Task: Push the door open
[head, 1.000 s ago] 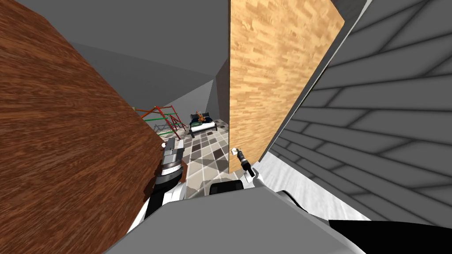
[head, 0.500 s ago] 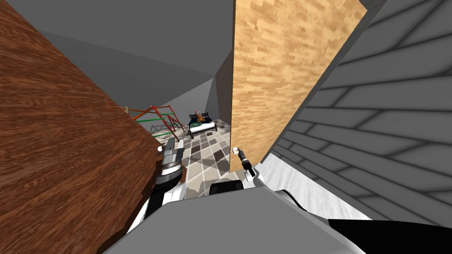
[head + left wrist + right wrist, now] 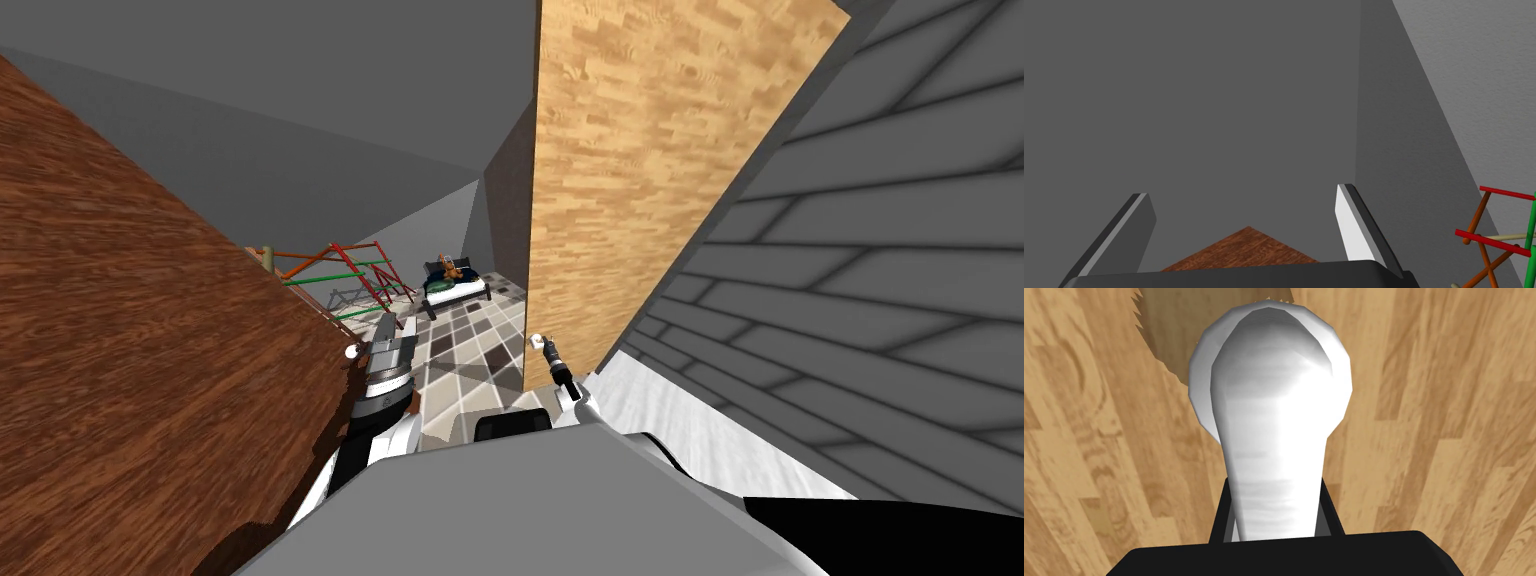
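A light wood door (image 3: pixel 640 180) stands ajar on the right, its free edge toward me. Its white handle (image 3: pixel 536 341) sits low on that edge. My right gripper (image 3: pixel 545 347) is shut on this handle (image 3: pixel 1274 418), which hides most of both fingers against the light door (image 3: pixel 1449 413). A dark brown door (image 3: pixel 150 350) with a small white knob (image 3: pixel 351 351) slants along the left. My left gripper (image 3: pixel 390 335) is beside its edge. The left gripper (image 3: pixel 1244 200) is open and holds nothing, with a corner of the brown door (image 3: pixel 1249 250) just below it.
Between the doors a checkered tile floor (image 3: pixel 470 340) leads into a room with a red and green climbing frame (image 3: pixel 335 275) and a small bed (image 3: pixel 455 280). A grey panelled wall (image 3: pixel 850 300) runs close on my right.
The whole head view has shifted. The brown door's edge has drawn back to the left, uncovering more of the climbing frame. The light door's edge sits slightly further right. Both grippers keep their places.
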Robot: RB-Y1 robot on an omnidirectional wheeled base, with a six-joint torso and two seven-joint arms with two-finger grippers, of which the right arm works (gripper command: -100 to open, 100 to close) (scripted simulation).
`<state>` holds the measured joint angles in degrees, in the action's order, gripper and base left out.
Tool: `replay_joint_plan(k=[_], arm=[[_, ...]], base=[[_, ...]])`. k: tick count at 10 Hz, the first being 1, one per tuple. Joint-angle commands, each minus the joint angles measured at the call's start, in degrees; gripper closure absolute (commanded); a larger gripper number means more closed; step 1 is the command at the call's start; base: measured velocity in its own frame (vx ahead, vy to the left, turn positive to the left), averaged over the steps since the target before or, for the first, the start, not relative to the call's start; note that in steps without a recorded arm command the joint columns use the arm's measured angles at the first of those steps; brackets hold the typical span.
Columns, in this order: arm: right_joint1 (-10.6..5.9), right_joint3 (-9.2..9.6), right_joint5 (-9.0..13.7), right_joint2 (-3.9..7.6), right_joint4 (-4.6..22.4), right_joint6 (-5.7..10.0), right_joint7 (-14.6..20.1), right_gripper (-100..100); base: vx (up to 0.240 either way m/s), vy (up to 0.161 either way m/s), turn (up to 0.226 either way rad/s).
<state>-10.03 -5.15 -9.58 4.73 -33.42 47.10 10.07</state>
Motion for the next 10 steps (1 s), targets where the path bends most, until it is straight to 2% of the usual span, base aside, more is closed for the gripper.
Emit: replay_joint_plan(k=[1, 6, 8, 10], arm=[[-0.89, -1.37, 1.0, 0.18, 0.6, 0.39, -0.8, 100], [-0.91, -3.72, 2.7, -0.47, 0.8, -0.13, -2.5, 100], [-0.7, -4.38, 3.1, 0.21, 0.6, -0.28, -2.6, 100], [-0.65, -5.05, 3.5, 0.37, 0.6, -0.3, -2.9, 100]], base=[[0.196, 0.136, -0.06], [0.177, 0.11, -0.052], [0.093, 0.02, -0.029], [0.187, 0.031, -0.03]])
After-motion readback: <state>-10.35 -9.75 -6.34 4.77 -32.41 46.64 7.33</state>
